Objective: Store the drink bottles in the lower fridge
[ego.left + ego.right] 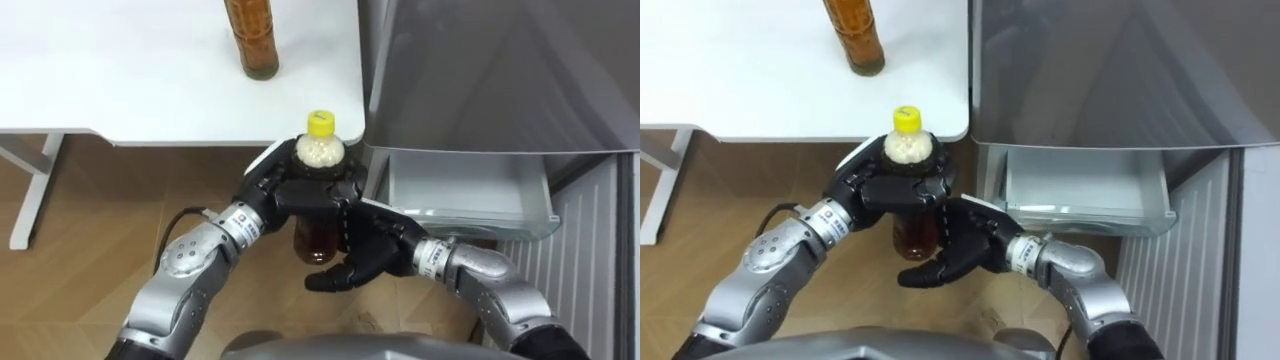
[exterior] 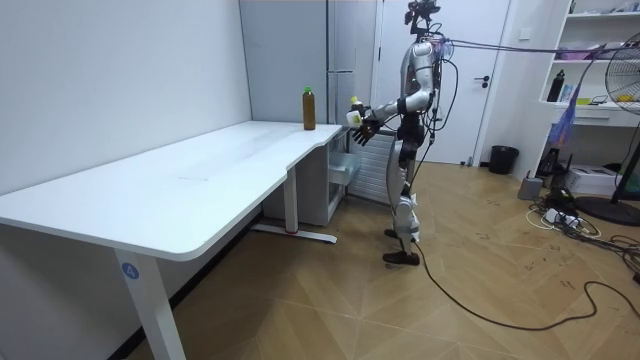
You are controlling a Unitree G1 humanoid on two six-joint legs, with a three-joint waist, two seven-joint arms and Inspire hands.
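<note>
Head eyes looking down, close, room camera far off, seemingly sharing table (image 1: 120, 70)

The light is bright, soft and even. The white table (image 1: 120, 90) shines pale. A faint shadow lies under it on the floor (image 2: 330, 300).

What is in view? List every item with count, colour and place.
held bottle: one, brown drink with yellow cap, in front of the table's edge, beside the fridge
second bottle: one, brown, standing on the table near its corner
table: one, white, left of the fridge
fridge: one, grey, at the right
drawer: one, grey, pulled open at the fridge's lower part
floor: wood brown, below
bin: one, black, by the far door
left robot hand: one, black, curled round the held bottle
right robot hand: one, black, open against the bottle's lower part
</note>
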